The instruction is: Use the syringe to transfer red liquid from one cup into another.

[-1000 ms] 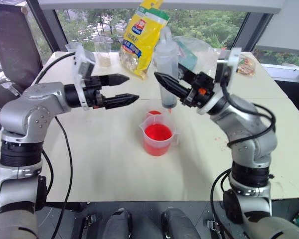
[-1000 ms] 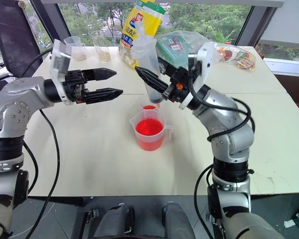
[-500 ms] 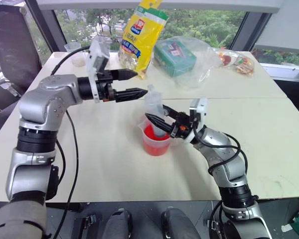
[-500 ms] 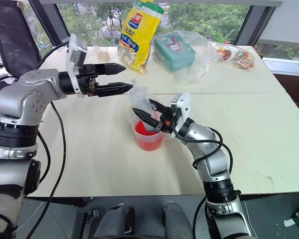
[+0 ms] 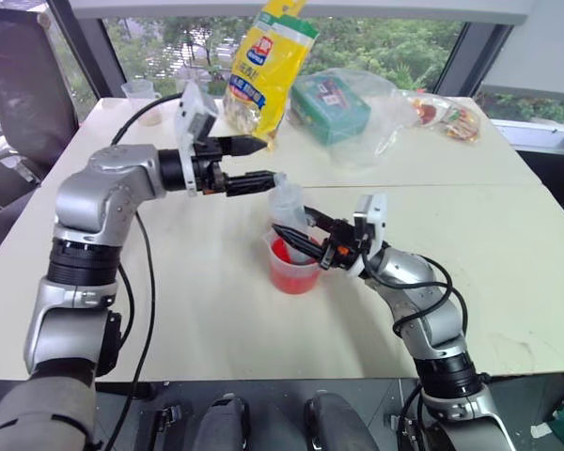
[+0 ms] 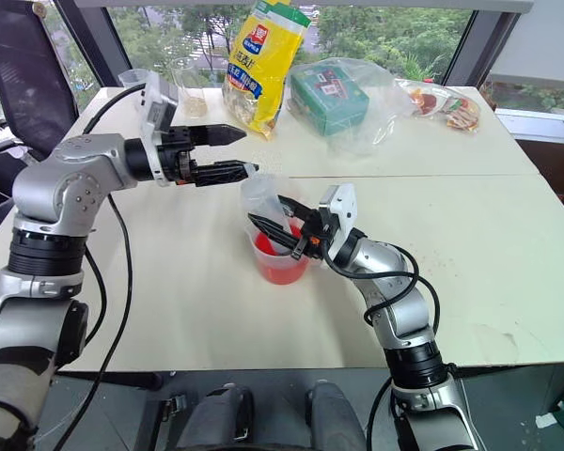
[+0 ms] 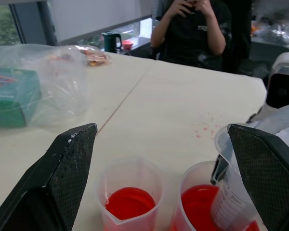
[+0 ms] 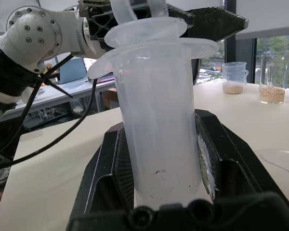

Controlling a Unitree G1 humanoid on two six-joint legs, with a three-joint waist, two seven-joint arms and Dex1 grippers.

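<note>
While the pale table [image 5: 197, 310] spreads wide under both my arms, the work sits at its middle. At its far edge stand a yellow bag [image 5: 268, 66] and a clear bag with a green box [image 5: 331, 105], all well apart from the job. Nearer, the big handled beaker [image 5: 294, 272] stands bright with red liquid [image 7: 200, 204], and the small handleless cup [image 7: 130, 202] stands just beside it with a red pool in its bottom.

My right gripper [image 5: 296, 235] is clamped on the syringe [image 5: 289, 211], whose wide clear barrel rises out of the beaker at a tilt, its tip down inside; I cannot tell whether the tip is under the surface. My left gripper [image 5: 254, 162] hangs level with its fingers spread wide, holding nothing, close by the syringe's top end.

I judge this to be the filling step: the syringe is placed in the source cup, and no draw is visible in the barrel yet. Next, my left fingers need to close on the plunger top and pull it up steadily while my right holds the barrel firm, so the beaker does not tip.
</note>
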